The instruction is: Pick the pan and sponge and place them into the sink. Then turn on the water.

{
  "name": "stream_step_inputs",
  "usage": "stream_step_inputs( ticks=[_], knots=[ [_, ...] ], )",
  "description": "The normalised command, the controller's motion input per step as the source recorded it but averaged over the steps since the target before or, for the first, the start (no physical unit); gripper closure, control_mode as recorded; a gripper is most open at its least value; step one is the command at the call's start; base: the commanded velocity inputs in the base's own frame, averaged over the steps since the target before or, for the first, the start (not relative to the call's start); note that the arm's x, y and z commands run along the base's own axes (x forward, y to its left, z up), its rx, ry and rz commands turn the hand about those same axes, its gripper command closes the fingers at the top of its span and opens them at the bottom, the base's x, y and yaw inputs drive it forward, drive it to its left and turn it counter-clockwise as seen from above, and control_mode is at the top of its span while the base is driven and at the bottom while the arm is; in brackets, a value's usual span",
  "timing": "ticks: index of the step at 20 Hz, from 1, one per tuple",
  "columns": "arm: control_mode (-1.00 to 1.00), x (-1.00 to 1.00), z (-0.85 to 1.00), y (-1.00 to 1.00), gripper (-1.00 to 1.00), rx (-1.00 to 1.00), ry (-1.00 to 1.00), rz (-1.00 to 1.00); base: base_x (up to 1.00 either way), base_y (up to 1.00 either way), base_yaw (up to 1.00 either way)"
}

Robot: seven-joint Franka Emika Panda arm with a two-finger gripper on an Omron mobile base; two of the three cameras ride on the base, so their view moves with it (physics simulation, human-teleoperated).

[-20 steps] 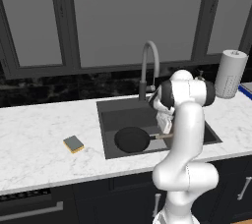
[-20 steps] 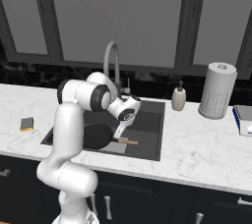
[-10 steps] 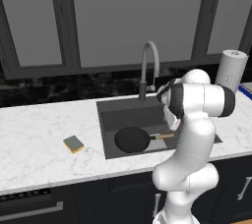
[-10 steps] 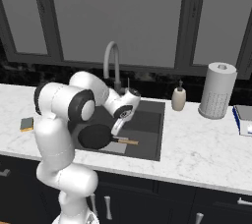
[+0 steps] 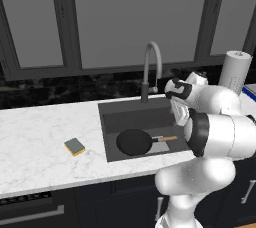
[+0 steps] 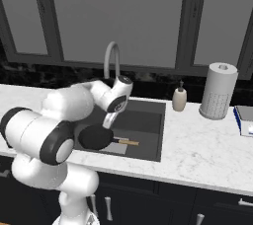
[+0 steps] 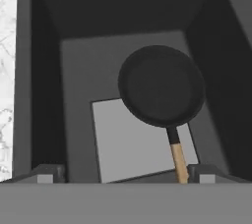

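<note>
The black pan lies flat on the floor of the sink, partly over the lighter square patch, with its wooden handle pointing right in the left base view. My gripper hangs open above the sink's right part, over the handle end, holding nothing. The sponge rests on the white counter left of the sink. The gooseneck faucet stands behind the basin with no water running.
A paper towel roll and a beige soap bottle stand on the counter right of the sink. A blue object lies at the far right. Dark windows rise behind the counter.
My hand has lifted up and away from the pan's handle, and the elbow has swung out toward the cameras. The pan stays still in the sink.
</note>
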Motion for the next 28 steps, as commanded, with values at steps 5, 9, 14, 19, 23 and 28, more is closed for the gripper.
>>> stream_step_inputs(
  ticks=[5, 9, 14, 19, 23, 28],
  knots=[
    [-1.0, -0.55, 0.97, 0.34, -1.0, 0.0, -0.01, -0.19, 0.0, 0.0, 0.0],
    [-1.0, -0.74, 0.76, 0.47, -1.0, 0.0, -0.04, -0.29, 0.0, 0.0, 0.0],
    [-1.0, -0.26, 0.45, 0.85, -1.0, 0.0, 0.02, -0.41, 0.0, 0.0, 0.0],
    [-1.0, 0.0, 0.33, 0.89, -1.0, 0.0, 0.11, -0.46, 0.0, 0.0, 0.0],
    [-1.0, -0.03, 0.32, 0.88, -1.0, 0.0, 0.11, -0.49, 0.0, 0.0, 0.0],
    [-1.0, 0.01, -0.1, 0.85, -1.0, 0.0, 0.13, -0.36, 0.0, 0.0, 0.0]
  ],
)
